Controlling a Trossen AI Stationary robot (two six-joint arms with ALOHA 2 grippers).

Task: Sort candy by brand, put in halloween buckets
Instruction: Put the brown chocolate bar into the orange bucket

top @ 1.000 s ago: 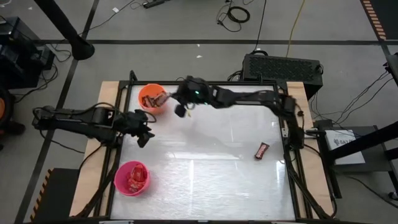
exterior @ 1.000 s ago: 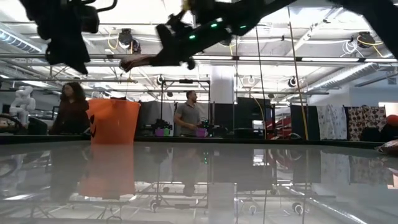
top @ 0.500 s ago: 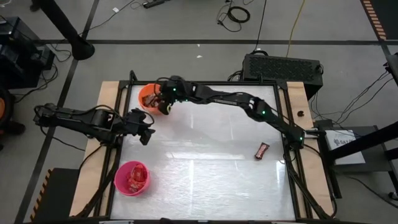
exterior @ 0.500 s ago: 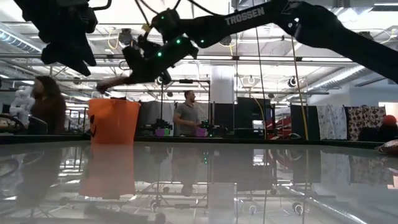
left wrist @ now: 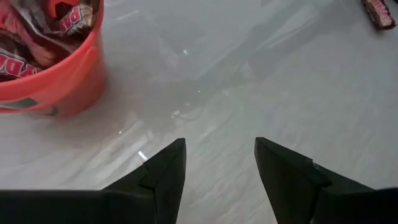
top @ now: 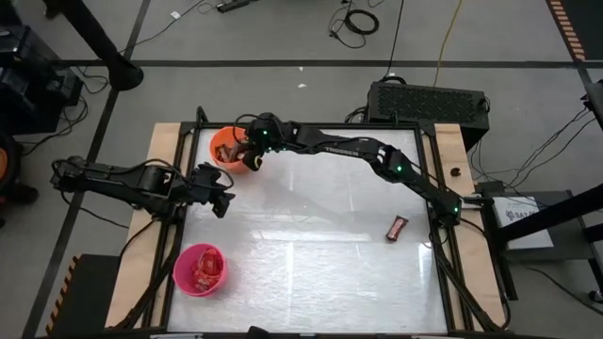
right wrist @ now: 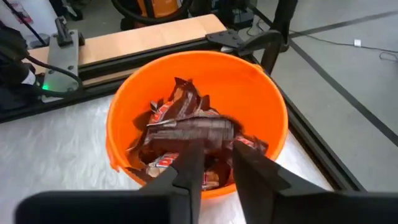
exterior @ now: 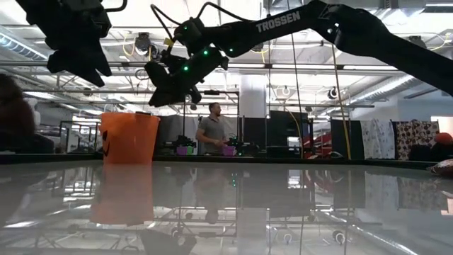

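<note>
The orange bucket (top: 224, 148) stands at the table's far left, holding dark brown bars with red marks (right wrist: 186, 134); it also shows in the left wrist view (left wrist: 56, 81) and the low view (exterior: 129, 138). My right gripper (right wrist: 216, 165) hovers over its right rim, open, nothing between its fingers; a blurred brown bar lies just past the fingertips on the pile. The pink bucket (top: 200, 268) with red candy stands near the table's front left. One dark bar (top: 397, 227) lies flat at the table's right. My left gripper (left wrist: 221, 162) hangs open above the table between the buckets.
Black frame rails run along the table's edges (top: 311, 125). The wide middle of the table (top: 311, 245) is bare and shiny. A person (exterior: 212, 131) stands in the room beyond the far edge.
My right gripper has travelled toward the table's left and down, from beside the orange bucket to above its rim. The brown bar that stuck out of its fingers in the low view no longer shows there; it has been let go over the bucket.
</note>
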